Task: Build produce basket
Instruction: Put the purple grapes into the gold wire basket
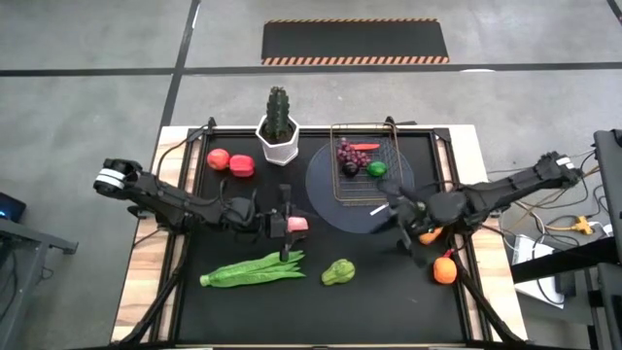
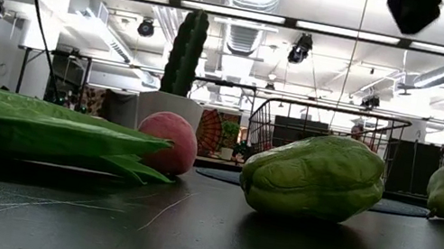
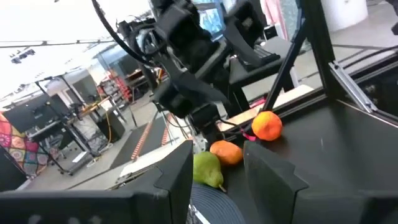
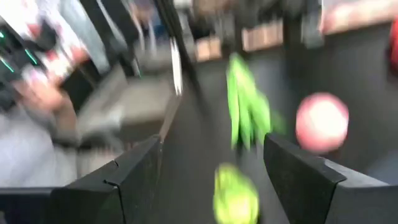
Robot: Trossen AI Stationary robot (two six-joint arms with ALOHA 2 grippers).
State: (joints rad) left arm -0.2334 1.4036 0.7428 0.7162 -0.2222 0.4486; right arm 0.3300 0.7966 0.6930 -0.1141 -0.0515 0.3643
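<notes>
The wire basket [image 1: 364, 163] stands on a round grey plate [image 1: 326, 194] and holds purple grapes [image 1: 347, 156], a carrot [image 1: 364, 147] and a lime [image 1: 377, 168]. Two red tomatoes [image 1: 230, 162] lie left of the cactus pot. The pink peach [image 2: 168, 143] rests on the mat, and my left gripper [image 1: 289, 226] hovers open above it. Long green beans [image 1: 253, 270] and a wrinkled green fruit [image 1: 337, 272] lie near the front. My right gripper [image 1: 397, 216] is open and raised by the plate's near right edge. Beside it are a green pear [image 3: 208, 169] and two oranges [image 1: 444, 269].
A white hexagonal pot with a cactus [image 1: 279, 131] stands at the far side, left of the basket. The black mat [image 1: 389, 301] has bare room along its near edge and at its near right. Cables and frame rails run along both sides of the table.
</notes>
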